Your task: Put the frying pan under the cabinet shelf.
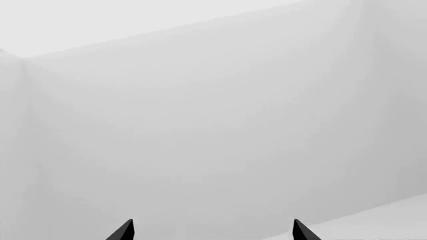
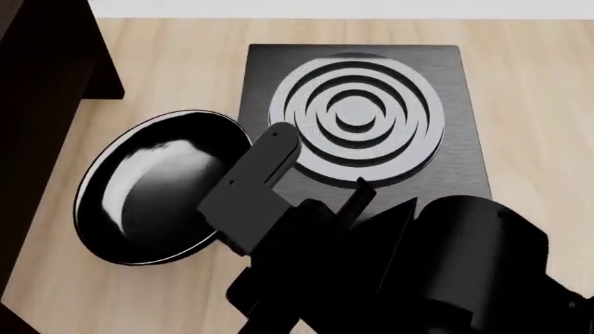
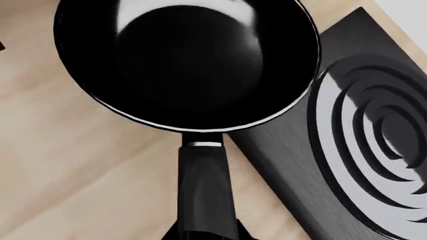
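Beside the square black plate (image 2: pixel 464 167), my right gripper (image 3: pixel 203 232) clamps the frying pan (image 2: pixel 153 188) by its handle, tilted above the wooden table (image 2: pixel 177 76), near the cabinet (image 2: pixel 42 90). My left gripper (image 1: pixel 213 231) hangs spread, empty.

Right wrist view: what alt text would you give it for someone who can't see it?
A round black frying pan seen from above, its handle running down into the right gripper at the picture's lower edge. It is over a light wooden table, beside a square black plate with pale concentric rings.
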